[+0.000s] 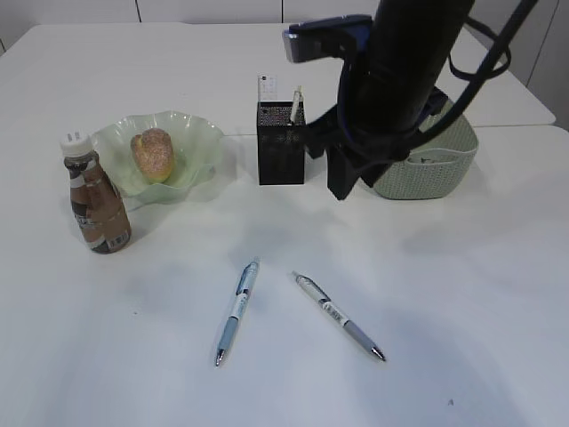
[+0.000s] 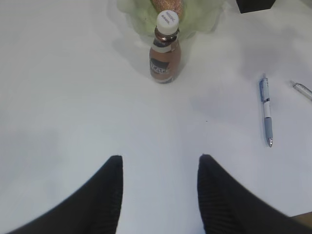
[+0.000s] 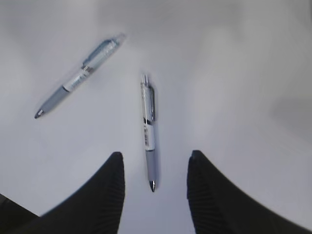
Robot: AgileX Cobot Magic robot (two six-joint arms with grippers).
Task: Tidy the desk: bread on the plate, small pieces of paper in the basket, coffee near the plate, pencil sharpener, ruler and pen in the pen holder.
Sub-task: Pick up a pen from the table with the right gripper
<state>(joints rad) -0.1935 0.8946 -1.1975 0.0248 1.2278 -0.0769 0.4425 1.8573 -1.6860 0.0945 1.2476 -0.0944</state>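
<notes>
Two pens lie loose on the tabletop [image 1: 498,294] while both grippers hover part-open and empty.

The bread [image 1: 152,153] sits in the plate [image 1: 200,133], and the coffee [image 1: 96,197] stands upright just beside the plate's left front rim. The pen holder [image 1: 281,144] stands between plate and basket [image 1: 444,169], with a clear ruler [image 1: 268,89] and another slim item poking out of its top; the right arm partly hides the basket. Nearer the camera, a blue pen [image 1: 236,310] and a grey pen [image 1: 340,317] lie apart, tips toward the front edge. The right gripper [image 3: 155,168] hangs over the grey pen's tip end, fingers either side, not gripping it. The left gripper [image 2: 161,168] hangs above bare tabletop in front of the coffee, holding nothing.
</notes>
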